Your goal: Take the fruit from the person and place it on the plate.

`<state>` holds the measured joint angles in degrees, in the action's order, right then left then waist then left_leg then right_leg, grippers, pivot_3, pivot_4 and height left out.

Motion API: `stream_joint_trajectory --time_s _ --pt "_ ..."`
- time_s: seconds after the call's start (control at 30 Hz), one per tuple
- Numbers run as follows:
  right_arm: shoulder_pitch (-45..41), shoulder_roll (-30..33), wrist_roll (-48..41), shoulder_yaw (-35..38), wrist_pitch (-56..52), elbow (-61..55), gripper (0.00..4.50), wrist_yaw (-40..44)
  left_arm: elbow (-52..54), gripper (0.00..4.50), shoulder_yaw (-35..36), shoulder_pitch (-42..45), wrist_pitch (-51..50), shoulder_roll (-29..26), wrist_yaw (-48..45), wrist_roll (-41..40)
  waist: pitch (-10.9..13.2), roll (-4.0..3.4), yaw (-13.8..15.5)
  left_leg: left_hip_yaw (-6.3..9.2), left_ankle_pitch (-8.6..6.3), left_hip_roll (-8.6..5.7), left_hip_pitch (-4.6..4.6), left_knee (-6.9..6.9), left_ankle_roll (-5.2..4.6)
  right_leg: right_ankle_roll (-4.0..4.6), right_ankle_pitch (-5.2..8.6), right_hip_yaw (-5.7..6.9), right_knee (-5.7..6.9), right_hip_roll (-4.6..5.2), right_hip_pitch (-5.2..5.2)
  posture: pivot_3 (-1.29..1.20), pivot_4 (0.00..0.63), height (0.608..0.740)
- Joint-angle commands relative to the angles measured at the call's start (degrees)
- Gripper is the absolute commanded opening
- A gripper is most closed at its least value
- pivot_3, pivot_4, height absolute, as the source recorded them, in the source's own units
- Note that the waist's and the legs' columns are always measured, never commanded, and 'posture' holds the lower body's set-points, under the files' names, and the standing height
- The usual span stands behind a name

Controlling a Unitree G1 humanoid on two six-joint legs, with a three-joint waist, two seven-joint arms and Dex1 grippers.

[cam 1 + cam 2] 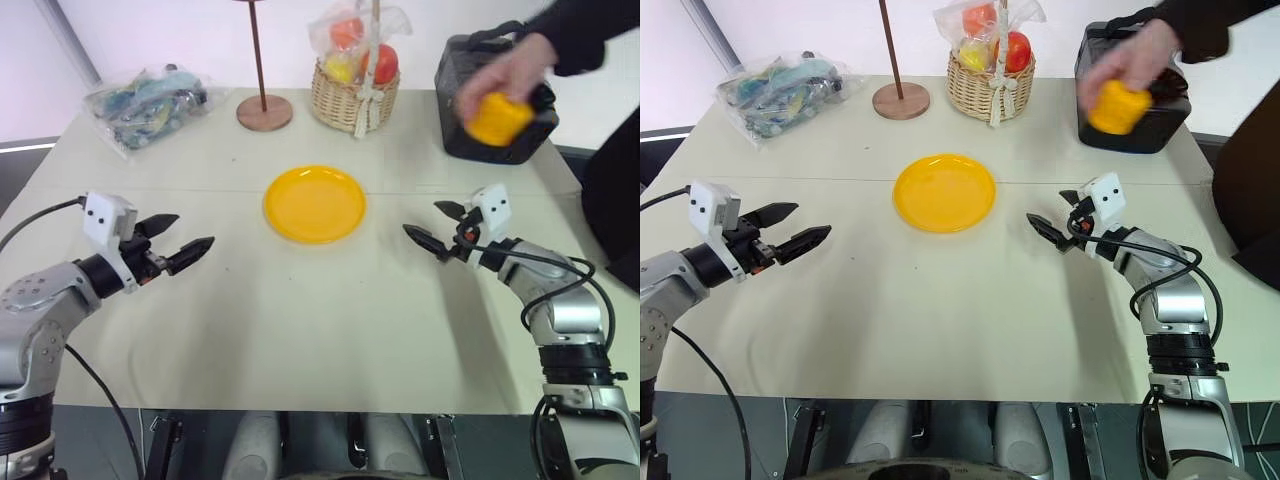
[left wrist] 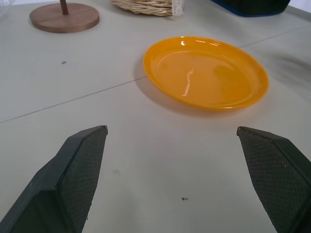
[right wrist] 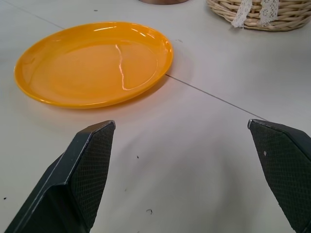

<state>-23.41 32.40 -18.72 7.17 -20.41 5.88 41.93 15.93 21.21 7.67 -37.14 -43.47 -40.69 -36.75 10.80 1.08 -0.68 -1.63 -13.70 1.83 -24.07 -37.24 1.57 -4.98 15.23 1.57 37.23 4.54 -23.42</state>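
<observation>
A pale table (image 1: 300,330) is lying under both arms; the plate (image 1: 315,204) is sitting bare at its middle. The left gripper (image 1: 180,242) and right gripper (image 1: 437,226) are hovering spread wide, holding nothing, while the person's hand (image 1: 505,72) is gripping the fruit (image 1: 498,118) above the far right corner

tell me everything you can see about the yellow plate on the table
The plate is round, shallow and bright yellow-orange, with a low raised rim and a glossy, plastic-looking surface that catches the light. It lies flat and empty near the middle of the pale table, on a thin seam line that crosses the tabletop. Nothing touches it: both open grippers hang short of it on either side, and the wicker basket and wooden disc stand behind it.
</observation>
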Motion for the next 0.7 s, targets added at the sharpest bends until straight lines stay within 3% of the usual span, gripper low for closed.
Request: stream_joint_trajectory --time_s 0.03,0.57,0.7 --pt "-1.4 -0.5 0.1 0.3 1.5 -0.5 4.47 -0.3 1.2 4.50 0.8 0.9 0.7 -0.2 0.3 -0.1 0.0 0.00 0.0 0.00 0.00 0.00 0.00 0.00 0.00 0.00 0.00 0.00 0.00 0.00 0.00 0.00 0.150 0.740" --pt "-1.9 -1.7 0.5 -0.1 2.5 0.5 4.47 -0.8 -0.7 4.50 0.6 4.2 2.1 -0.1 0.8 1.6 0.0 0.00 0.0 0.00 0.00 -0.01 0.00 0.00 0.00 0.00 0.00 0.00 0.00 0.00 0.00 0.00 0.150 0.740" --pt "-1.6 0.2 -8.0 1.6 -6.9 -7.1 4.47 4.1 -0.6 4.50 0.7 3.9 2.2 -0.2 0.7 1.6 0.0 -0.03 0.0 0.00 0.00 0.00 0.00 0.00 0.00 0.00 0.00 0.00 0.00 0.00 0.00 0.00 0.150 0.740"
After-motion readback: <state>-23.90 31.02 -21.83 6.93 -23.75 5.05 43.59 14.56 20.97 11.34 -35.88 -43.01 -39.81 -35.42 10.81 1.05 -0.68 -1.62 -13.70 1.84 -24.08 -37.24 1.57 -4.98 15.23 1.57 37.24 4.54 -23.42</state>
